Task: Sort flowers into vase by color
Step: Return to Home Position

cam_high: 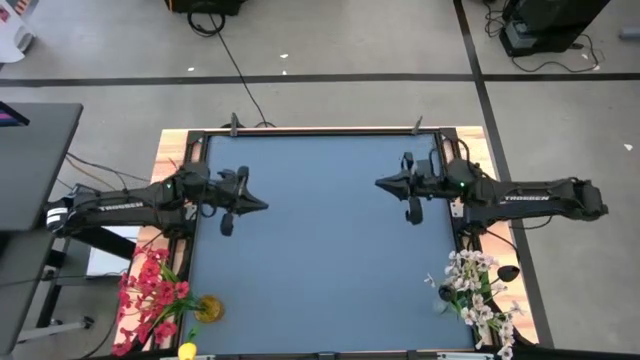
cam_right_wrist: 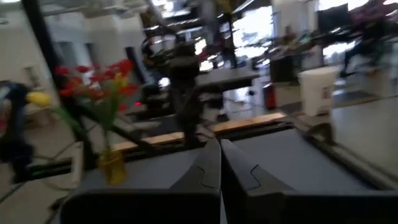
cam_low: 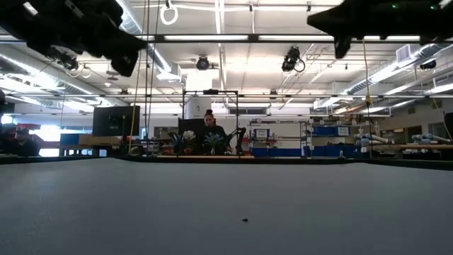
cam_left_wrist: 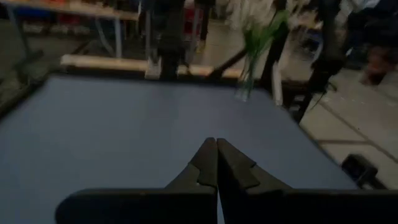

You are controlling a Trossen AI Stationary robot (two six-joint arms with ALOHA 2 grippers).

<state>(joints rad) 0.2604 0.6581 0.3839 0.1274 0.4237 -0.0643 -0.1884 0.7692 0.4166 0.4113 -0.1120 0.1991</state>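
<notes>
High view: left gripper (cam_high: 255, 205) and right gripper (cam_high: 385, 183) hover apart over mid-worktop. Red and yellow flowers (cam_high: 150, 292) stand in a yellow vase (cam_high: 208, 309) at the lower-left corner, white flowers (cam_high: 478, 290) at the lower-right. Low view: both arms overhead. Wrist views: each gripper's fingers pressed together, empty. Sorting appears complete; the next move calls only for retracting to rest.

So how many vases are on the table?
2. The yellow vase, holding red flowers, stands by the left arm; the clear vase, holding white flowers, by the right arm.
</notes>
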